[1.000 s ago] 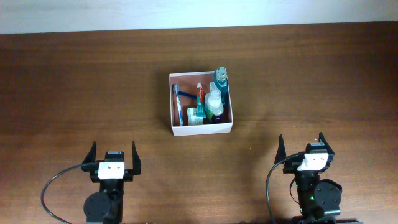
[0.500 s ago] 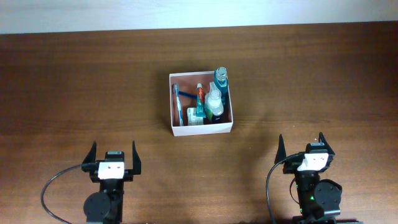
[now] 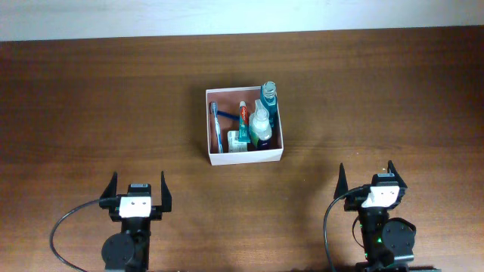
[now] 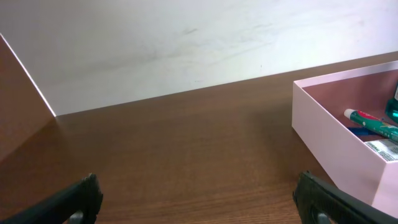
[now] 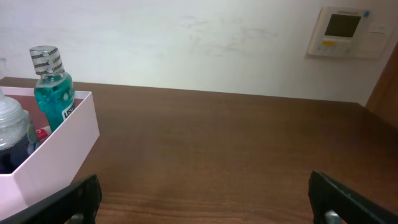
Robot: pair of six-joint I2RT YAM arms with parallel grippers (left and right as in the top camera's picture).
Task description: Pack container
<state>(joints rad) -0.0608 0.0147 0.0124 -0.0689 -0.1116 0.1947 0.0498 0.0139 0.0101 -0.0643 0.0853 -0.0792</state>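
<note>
The container (image 3: 245,157), a white box with a reddish-brown inside, sits mid-table and holds a blue toothbrush (image 3: 216,123), a toothpaste tube (image 3: 243,118), a teal mouthwash bottle (image 3: 268,96) and a clear bottle (image 3: 261,125). Its pale wall (image 4: 329,140) shows at the right of the left wrist view, and its corner (image 5: 62,143) at the left of the right wrist view with the mouthwash bottle (image 5: 53,87) upright. My left gripper (image 3: 138,186) and right gripper (image 3: 367,176) stand open near the front edge, both empty and well short of the box.
Brown wooden tabletop (image 3: 113,98) all around the box. A white wall lies beyond the far edge, with a thermostat panel (image 5: 345,31) on it in the right wrist view.
</note>
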